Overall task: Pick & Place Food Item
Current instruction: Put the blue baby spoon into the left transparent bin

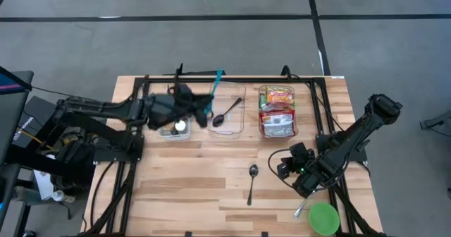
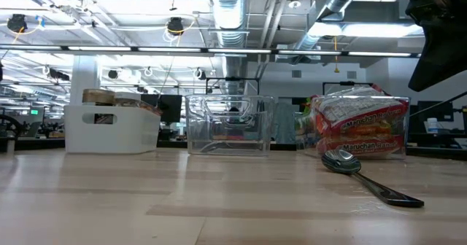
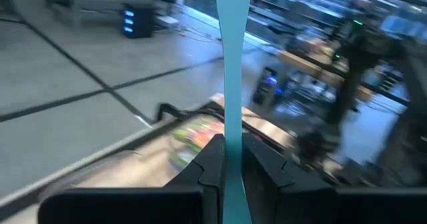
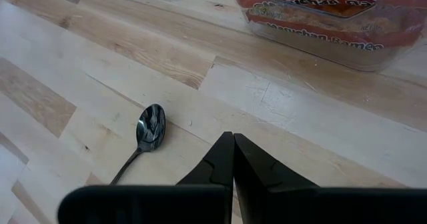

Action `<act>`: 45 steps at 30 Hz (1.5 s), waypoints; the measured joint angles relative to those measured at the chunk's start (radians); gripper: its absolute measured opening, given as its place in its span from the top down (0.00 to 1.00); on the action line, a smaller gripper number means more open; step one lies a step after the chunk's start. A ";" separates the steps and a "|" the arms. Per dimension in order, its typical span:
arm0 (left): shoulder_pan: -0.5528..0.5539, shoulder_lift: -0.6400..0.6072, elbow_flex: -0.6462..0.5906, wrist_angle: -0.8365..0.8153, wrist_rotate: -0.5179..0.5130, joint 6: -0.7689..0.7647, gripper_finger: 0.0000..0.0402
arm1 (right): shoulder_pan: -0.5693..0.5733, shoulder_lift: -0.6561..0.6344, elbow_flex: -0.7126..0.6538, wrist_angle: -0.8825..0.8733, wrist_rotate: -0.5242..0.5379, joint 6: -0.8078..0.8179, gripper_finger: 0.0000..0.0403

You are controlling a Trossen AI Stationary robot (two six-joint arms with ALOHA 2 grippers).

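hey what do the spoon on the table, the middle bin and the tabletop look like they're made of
Spoon: looks like polished metal, since its bowl mirrors the light. Middle bin: clear, glossy plastic by the look, as the room shows through its walls. Tabletop: light wood planks, butcher-block style, with visible grain and seams; the finish seems smooth, with a slight sheen.

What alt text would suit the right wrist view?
The right gripper, jaws shut and empty, hovers over a wooden table. A metal spoon lies beside it, and a clear bin of noodle packets sits beyond.
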 joint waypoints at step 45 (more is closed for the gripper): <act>0.325 0.684 0.000 -0.039 0.374 -0.125 0.93 | -0.001 0.000 0.000 0.016 -0.004 0.008 1.00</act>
